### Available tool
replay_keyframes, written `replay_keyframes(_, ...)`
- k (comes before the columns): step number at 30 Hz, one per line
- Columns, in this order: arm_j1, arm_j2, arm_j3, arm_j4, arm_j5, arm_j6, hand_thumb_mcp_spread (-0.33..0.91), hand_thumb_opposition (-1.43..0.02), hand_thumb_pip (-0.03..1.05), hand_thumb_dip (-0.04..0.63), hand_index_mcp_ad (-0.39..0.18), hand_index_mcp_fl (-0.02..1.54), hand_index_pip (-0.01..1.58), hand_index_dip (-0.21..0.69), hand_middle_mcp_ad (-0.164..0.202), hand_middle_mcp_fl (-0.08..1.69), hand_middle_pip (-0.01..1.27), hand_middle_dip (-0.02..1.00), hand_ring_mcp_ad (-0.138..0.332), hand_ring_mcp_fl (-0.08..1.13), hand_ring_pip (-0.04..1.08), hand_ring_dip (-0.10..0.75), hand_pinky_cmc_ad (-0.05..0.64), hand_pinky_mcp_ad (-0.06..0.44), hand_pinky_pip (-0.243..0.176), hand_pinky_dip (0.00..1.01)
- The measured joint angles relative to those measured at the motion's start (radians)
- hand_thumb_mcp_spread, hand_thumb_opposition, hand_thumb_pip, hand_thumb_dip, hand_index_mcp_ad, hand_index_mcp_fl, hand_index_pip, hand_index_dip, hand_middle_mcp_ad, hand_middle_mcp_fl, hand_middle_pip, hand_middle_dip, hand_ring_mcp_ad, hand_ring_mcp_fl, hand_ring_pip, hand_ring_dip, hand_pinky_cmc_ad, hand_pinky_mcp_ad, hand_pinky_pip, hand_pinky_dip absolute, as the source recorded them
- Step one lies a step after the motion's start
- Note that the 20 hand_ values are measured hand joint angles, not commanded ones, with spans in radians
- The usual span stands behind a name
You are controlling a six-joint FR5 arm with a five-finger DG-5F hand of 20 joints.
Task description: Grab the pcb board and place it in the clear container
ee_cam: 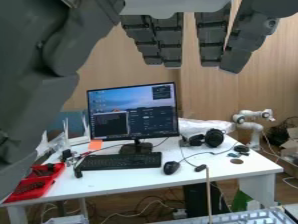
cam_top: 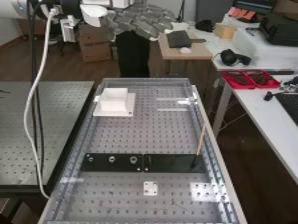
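My dark grey hand (cam_top: 142, 21) sits past the far edge of the grey perforated bench (cam_top: 173, 137), high view. White square block (cam_top: 114, 100) on a white plate, far end near the side rail. Flat black panels (cam_top: 113, 161) span nearly rail to rail; holed surface between. Small white holed plate (cam_top: 151, 188) nearer. I can't tell which piece is the pcb board.

Wrist view: fingers straight, thumb wide apart; red plastic tray (ee_cam: 44, 183) at the white desk's (ee_cam: 126, 181) edge.

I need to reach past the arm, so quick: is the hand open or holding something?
The hand is open, with nothing visible in its grasp.
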Motion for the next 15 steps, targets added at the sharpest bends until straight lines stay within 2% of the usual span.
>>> replay_keyframes(2,0.0,-0.01,-0.015,0.016,0.015,0.008,0.1,-0.85,0.31,0.009,0.169,0.08,0.1,0.157,0.182,0.04,0.17,0.03,0.297,0.07,0.1,-0.003,0.328,0.276,-0.112,0.37)
replay_keyframes(7,-0.001,-0.039,-0.062,0.067,0.05,0.018,0.15,-0.84,0.32,0.0,0.171,0.07,0.1,0.169,0.182,0.02,0.17,0.03,0.295,0.06,0.09,-0.003,0.33,0.272,-0.124,0.39)
replay_keyframes(10,-0.002,-0.06,-0.092,0.112,0.071,0.025,0.17,-0.82,0.33,0.019,0.162,0.07,0.1,0.168,0.182,0.03,0.17,0.03,0.3,0.05,0.09,-0.003,0.33,0.274,-0.122,0.41)
replay_keyframes(12,-0.004,-0.073,-0.111,0.145,0.084,0.036,0.2,-0.82,0.33,0.023,0.134,0.08,0.1,0.168,0.183,0.0,0.17,0.05,0.297,0.04,0.09,-0.003,0.33,0.271,-0.122,0.42)
replay_keyframes(15,-0.01,-0.102,-0.147,0.212,0.109,0.06,0.23,-0.82,0.41,0.014,0.103,0.08,0.1,0.159,0.183,0.0,0.17,0.05,0.295,0.03,0.09,-0.003,0.328,0.267,-0.122,0.43)
